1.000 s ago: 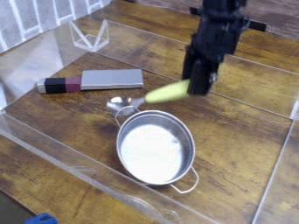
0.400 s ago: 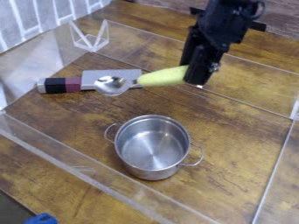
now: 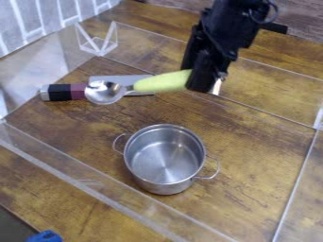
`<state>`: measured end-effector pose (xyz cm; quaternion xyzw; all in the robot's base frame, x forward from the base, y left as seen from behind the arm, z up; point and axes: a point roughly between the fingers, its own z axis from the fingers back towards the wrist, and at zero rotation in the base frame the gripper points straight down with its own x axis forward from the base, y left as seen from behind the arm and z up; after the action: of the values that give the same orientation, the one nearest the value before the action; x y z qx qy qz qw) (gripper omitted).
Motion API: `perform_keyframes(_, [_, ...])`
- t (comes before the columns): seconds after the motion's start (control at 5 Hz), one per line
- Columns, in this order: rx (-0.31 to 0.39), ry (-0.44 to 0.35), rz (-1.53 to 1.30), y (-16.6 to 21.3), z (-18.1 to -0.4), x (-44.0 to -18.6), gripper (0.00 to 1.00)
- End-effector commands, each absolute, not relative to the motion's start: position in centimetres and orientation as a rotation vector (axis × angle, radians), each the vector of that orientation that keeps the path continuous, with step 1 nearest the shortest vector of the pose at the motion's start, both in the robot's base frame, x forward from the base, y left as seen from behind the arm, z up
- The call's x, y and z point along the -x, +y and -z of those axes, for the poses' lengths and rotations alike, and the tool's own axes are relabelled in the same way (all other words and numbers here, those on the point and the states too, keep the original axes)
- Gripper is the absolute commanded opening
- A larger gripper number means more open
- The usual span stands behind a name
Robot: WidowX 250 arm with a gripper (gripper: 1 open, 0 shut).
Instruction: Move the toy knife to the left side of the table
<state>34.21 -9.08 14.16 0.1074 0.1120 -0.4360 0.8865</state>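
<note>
The toy knife (image 3: 72,92) lies flat on the left half of the table (image 3: 265,118), black handle to the left, grey blade to the right. My gripper (image 3: 199,79) hangs above and to the right of it, shut on the yellow-green handle of a small metal spoon (image 3: 106,92). The spoon slants down to the left, and its bowl hovers over the blade and hides part of it. I cannot tell whether the bowl touches the knife.
A steel pot (image 3: 164,158) stands upright in front of the knife, near the middle. Clear acrylic panels (image 3: 57,151) edge the table at front and left. A clear triangular stand (image 3: 94,38) sits at the back left. A blue object (image 3: 44,236) shows at the bottom edge.
My gripper has risen and shifted left with the spoon, carrying its bowl from the pot's rim to above the knife blade. The pot, tilted before, now sits flat.
</note>
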Motion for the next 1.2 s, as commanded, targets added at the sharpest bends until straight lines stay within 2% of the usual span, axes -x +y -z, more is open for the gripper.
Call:
perform_keyframes(0.0, [-0.300, 0.127, 0.935, -10.3, -16.7, -32.6, 0.00])
perform_keyframes(0.2, [-0.351, 0.138, 0.912, -9.8, -17.6, -33.1, 0.00])
perform_keyframes(0.6, [-0.391, 0.134, 0.867, -9.2, -16.6, -32.8, 0.00])
perform_keyframes(0.8, [-0.418, 0.139, 0.850, -8.9, -17.2, -32.3, 0.00])
perform_keyframes(1.0, [-0.411, 0.129, 0.867, -8.7, -16.4, -31.9, 1.00])
